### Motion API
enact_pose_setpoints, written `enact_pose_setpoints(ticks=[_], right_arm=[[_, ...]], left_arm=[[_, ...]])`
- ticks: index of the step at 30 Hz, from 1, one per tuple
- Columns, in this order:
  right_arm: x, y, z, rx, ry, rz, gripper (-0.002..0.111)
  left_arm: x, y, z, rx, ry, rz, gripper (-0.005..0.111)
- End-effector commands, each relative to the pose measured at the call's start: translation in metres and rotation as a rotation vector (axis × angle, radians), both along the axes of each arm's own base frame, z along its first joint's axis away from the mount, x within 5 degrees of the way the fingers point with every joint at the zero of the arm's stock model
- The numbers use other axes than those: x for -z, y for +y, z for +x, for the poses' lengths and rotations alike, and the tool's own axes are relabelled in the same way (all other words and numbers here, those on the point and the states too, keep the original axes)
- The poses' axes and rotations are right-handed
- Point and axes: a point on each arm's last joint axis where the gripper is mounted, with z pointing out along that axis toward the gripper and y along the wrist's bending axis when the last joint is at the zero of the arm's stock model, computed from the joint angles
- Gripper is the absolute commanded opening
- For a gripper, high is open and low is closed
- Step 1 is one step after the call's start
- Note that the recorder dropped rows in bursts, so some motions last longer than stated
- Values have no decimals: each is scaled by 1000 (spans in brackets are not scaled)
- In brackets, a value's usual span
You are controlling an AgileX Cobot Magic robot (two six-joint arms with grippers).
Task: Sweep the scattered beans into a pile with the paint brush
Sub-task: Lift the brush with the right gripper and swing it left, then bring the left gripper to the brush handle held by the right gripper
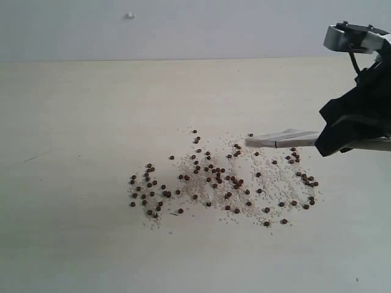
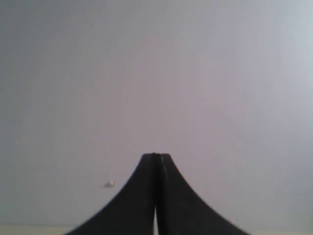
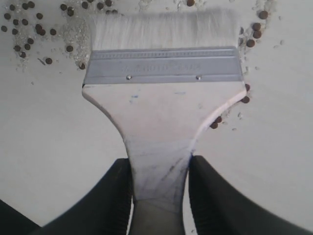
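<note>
Dark reddish-brown beans point(image 1: 220, 183) with fine whitish crumbs lie scattered in a wide band across the middle of the table point(image 1: 79, 122). My right gripper point(image 3: 159, 164) is shut on the pale handle of the paint brush point(image 3: 164, 105). From the right, the brush point(image 1: 284, 140) reaches out nearly level, its bristle tip over the far right part of the scatter. Beans point(image 3: 29, 27) show beside and beyond the whitish bristles in the right wrist view. My left gripper point(image 2: 156, 157) is shut on nothing and faces a blank wall, outside the exterior view.
The beige table ends at a pale wall point(image 1: 183, 27) at the back. A small white speck point(image 1: 130, 15) sits on that wall. The right arm's black body point(image 1: 360, 116) hangs over the table's right side.
</note>
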Motion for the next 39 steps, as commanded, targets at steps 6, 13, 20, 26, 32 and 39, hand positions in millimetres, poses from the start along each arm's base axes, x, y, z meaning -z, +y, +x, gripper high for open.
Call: enact_pose_setpoints(ticks=[6,13,20,26,32,39], right_arm=[[-3,5,-1,3,24,57,0],[-4,9,10,-18,72,84,0],[-12,12,34,-46,75,75,0],[-20,14,56,-54,43,77,0],[-27,21,85,-60,-6,116,0],[-17,28,94,-90,11,194,0]], left_arm=[[-3,-35,57,373,56,338,4],[7,-48,104,561,2,482,30],[14,-79,146,607,-108,757,42],[18,-109,165,624,-59,915,47],[28,-154,176,665,-149,1169,59],[30,-181,205,666,-176,1219,61]])
